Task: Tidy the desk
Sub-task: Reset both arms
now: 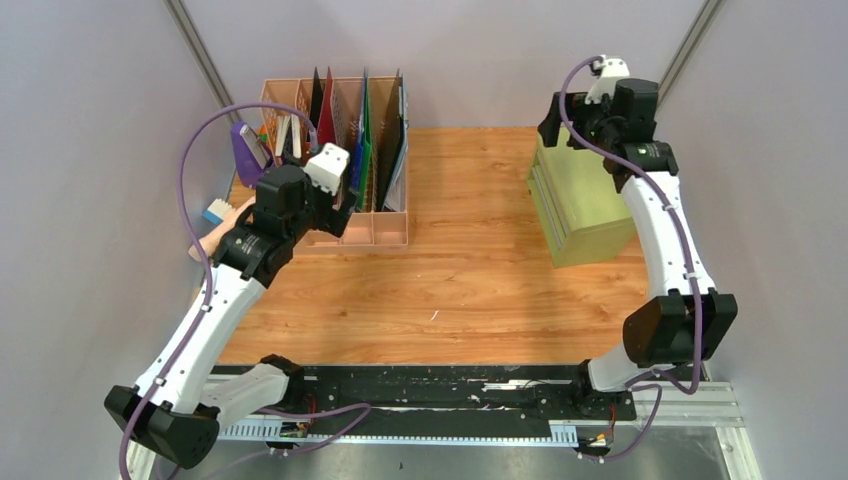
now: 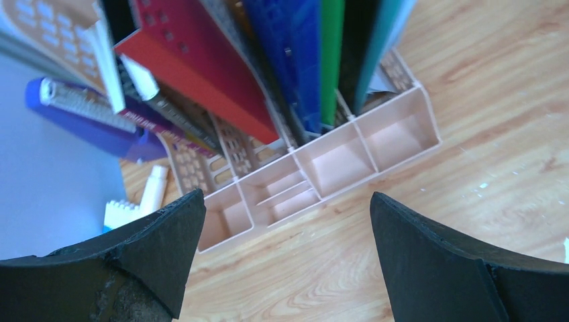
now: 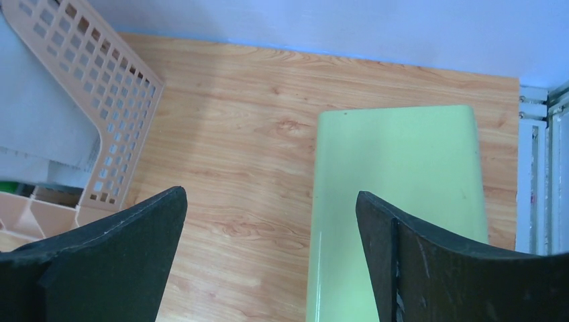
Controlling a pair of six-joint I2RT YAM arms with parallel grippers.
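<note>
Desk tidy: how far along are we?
Done, it seems: folders stand in the organizer, and the middle of the desk is mostly bare. In hand: nothing. The left tool hangs open over the organizer's front trays, and the right tool is open above the cabinet. Left, probably: a purple item, a white piece and a pink item beside the organizer at the left edge.
</note>
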